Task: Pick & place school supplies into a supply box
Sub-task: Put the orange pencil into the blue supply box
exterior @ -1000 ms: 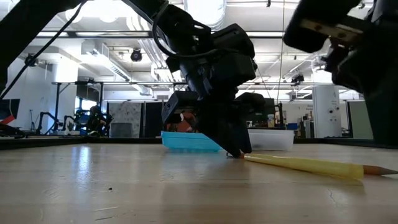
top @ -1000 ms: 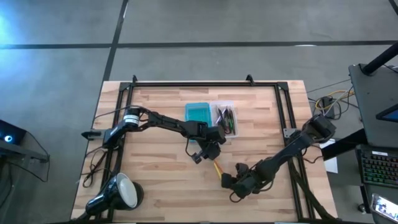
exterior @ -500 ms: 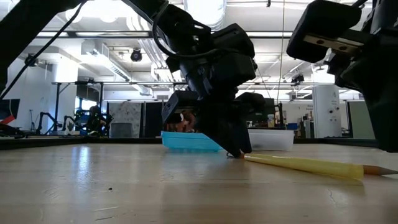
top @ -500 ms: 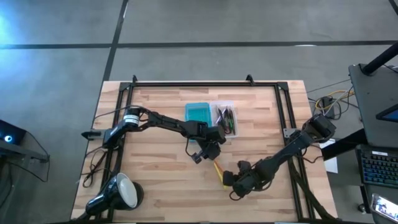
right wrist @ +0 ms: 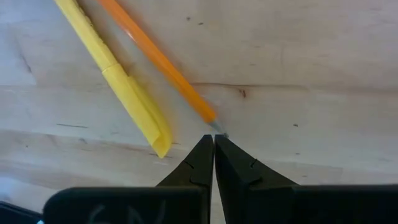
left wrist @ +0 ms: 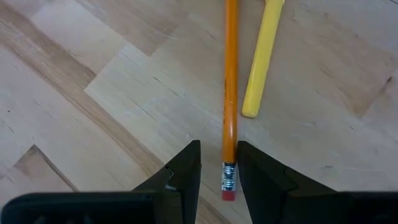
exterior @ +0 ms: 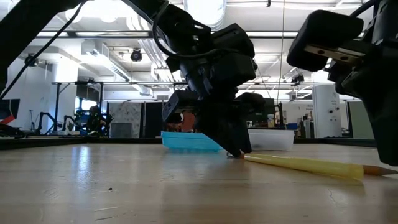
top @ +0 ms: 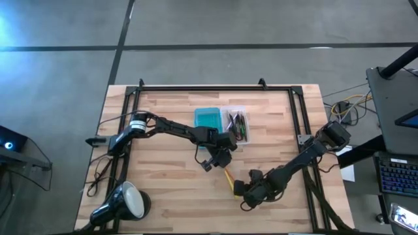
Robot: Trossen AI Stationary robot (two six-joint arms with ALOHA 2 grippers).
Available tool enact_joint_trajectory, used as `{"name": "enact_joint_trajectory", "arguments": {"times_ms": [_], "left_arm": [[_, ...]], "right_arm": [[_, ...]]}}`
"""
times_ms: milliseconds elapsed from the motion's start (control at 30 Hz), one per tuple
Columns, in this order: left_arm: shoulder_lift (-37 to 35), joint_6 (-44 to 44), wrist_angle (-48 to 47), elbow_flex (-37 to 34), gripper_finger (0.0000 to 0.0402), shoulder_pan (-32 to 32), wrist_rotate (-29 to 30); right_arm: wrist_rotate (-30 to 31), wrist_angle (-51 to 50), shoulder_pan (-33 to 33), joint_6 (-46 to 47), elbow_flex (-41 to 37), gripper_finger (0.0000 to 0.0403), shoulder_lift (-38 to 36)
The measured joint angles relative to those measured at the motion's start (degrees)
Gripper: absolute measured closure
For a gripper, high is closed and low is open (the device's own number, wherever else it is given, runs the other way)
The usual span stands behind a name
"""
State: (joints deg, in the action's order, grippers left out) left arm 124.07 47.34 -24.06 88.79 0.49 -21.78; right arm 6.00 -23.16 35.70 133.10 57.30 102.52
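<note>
The left gripper (left wrist: 217, 171) is low over the wooden table (top: 163, 189), its fingers a little apart — the eraser end of the orange pencil (left wrist: 231, 87) lies between the tips, and they are not pinching it. A yellow highlighter (left wrist: 261, 59) lies just beside the pencil. The right gripper (right wrist: 214, 146) is squeezed shut and holds nothing; its tips sit right at the pencil's sharp point. Farther back stands the supply box — the clear tray (top: 236, 124) with pens inside and the blue lid (top: 208, 117) next to it. A round lamp (top: 130, 201) sits at the table's near left corner.
</note>
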Motion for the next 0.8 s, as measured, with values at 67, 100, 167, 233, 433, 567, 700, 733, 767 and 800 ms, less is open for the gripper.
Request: {"name": "enact_joint_trajectory", "arguments": {"times_ms": [67, 100, 167, 233, 433, 567, 700, 733, 767, 800], "left_arm": [[0.0, -0.1, 0.0, 0.0, 0.0312, 0.0, 0.0], [0.0, -0.1, 0.0, 0.0, 0.0312, 0.1, 0.0], [0.0, -0.3, 0.0, 0.0, 0.0312, 0.1, 0.0], [0.0, -0.3, 0.0, 0.0, 0.0312, 0.2, 0.0], [0.0, -0.5, 0.0, 0.0, 0.0312, 0.2, 0.0], [0.0, -0.6, 0.0, 0.0, 0.0312, 0.2, 0.0], [0.0, -0.6, 0.0, 0.1, 0.0312, 0.2, 0.0], [0.0, -0.5, 0.0, 0.2, 0.0312, 0.2, 0.1], [0.0, -0.5, -0.1, 0.5, 0.0312, 0.1, 0.2], [-0.1, -0.3, -0.1, 0.8, 0.0312, 0.1, 0.3]], "right_arm": [[0.0, -0.4, 0.0, 0.0, 0.0, 0.0394, 0.0], [0.0, -0.6, 0.0, 0.0, 0.0, 0.0394, 0.0], [0.0, -0.4, 0.0, 0.0, 0.0, 0.0394, 0.0], [0.0, -0.5, 0.0, 0.0, 0.0, 0.0394, 0.0], [0.0, -0.4, -0.2, -0.2, 0.0, 0.0394, 0.9], [0.0, -0.2, -0.2, -0.2, 0.1, 0.0394, 1.3], [0.0, -0.3, -0.1, -0.2, 0.1, 0.0394, 1.4], [0.0, -0.3, -0.1, -0.2, 0.1, 0.0394, 1.4], [0.0, -0.3, -0.1, -0.4, 0.1, 0.0394, 1.4], [0.0, -0.4, -0.1, -0.4, 0.1, 0.0394, 1.4]]}}
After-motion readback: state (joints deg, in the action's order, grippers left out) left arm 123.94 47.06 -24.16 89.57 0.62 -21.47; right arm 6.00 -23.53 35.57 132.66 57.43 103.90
